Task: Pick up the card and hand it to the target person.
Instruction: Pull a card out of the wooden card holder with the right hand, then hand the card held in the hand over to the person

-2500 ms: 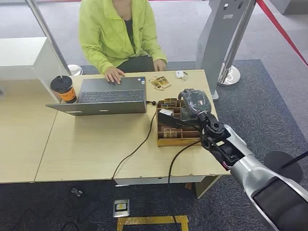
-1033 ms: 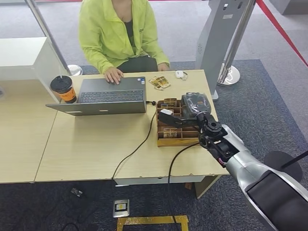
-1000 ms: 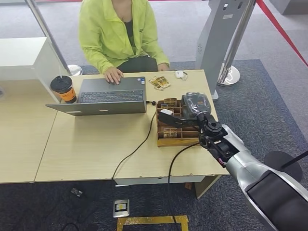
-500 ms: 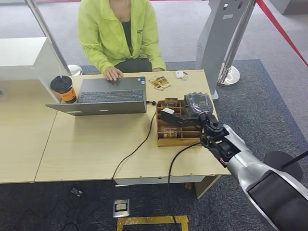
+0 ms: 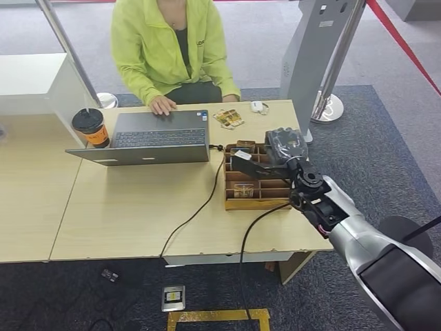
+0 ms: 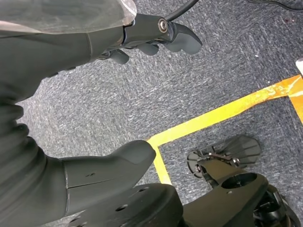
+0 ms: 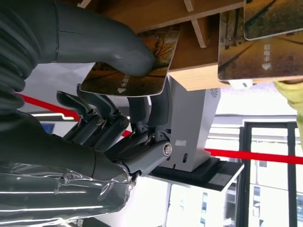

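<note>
- We are pinching the card (image 7: 134,71) between thumb and fingers of our right hand (image 5: 280,148), just above the wooden card rack (image 5: 255,200) on the desk (image 5: 130,214).
- Our left hand (image 6: 107,42) is hanging over the carpet, holding nothing, fingers loosely apart.
- We are judging the pick-up done; next we are carrying the card across to the person in the green jacket (image 5: 171,48).

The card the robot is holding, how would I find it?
Find the wooden box of slots beside the laptop. Over it the right hand pinches one card between thumb and fingers. It alone is lifted out; other cards sit in slots.
</note>
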Robot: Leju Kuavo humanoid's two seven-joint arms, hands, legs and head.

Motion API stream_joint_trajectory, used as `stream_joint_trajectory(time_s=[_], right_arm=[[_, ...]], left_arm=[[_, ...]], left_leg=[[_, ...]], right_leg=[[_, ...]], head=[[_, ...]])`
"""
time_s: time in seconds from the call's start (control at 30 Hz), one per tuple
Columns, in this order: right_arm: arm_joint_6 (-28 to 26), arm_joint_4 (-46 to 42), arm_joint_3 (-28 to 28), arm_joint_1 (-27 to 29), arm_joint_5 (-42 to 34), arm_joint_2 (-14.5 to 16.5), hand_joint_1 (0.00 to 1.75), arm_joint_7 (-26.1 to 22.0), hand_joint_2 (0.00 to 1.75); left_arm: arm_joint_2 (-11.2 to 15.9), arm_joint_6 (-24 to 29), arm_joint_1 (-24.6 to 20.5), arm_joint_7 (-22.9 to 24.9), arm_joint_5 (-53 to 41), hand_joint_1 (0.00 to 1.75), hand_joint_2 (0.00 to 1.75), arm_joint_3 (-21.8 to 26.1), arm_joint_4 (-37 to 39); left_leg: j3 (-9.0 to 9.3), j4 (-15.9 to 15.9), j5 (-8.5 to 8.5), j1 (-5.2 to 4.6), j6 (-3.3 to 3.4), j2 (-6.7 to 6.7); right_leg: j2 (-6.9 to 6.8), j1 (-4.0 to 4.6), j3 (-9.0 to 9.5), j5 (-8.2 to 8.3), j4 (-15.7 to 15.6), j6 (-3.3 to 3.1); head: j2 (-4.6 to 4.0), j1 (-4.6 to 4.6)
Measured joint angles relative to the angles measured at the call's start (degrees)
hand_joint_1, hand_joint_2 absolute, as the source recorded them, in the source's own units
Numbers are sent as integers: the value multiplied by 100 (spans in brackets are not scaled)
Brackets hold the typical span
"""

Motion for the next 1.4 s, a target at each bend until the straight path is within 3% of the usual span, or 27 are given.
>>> stream_joint_trajectory(time_s=[0.2, 0.53, 0.8, 1.0, 1.4], right_arm=[[311, -739, -32, 143, 165, -240, 175, 142, 175], [763, -3136, -461, 573, 76, -884, 175, 417, 175], [666, -4207, -680, 478, -38, -1001, 175, 419, 175], [400, -3730, -546, 49, 182, -714, 175, 270, 175], [607, -1079, 63, -1138, 549, 459, 175, 205, 175]], left_arm=[[2, -2, 8, -7, 62, 0, 175, 0, 0], [18, -9, 45, -6, 194, 0, 175, 0, 0], [16, 11, 41, 32, 135, 0, 175, 0, 0], [-11, 12, 3, 14, -33, 0, 175, -1, 0], [-17, -51, -176, 33, -177, 0, 175, -31, 0]], left_leg=[[0, 1, 0, 0, 0, 1], [0, 1, 0, -1, 0, 2], [0, -1, 0, 0, 0, 4], [-3, -4, 0, 1, 0, -1], [-7, -5, 1, 2, -1, -11]], right_leg=[[1, 0, -1, 0, 0, 0], [0, -1, -1, 0, -1, 0], [0, 0, 2, 1, 0, 0], [-2, 0, 4, 0, 2, 0], [-6, 1, 0, -1, 5, -1]], head=[[0, 2], [0, 3], [0, 1], [0, -1], [0, -1]])
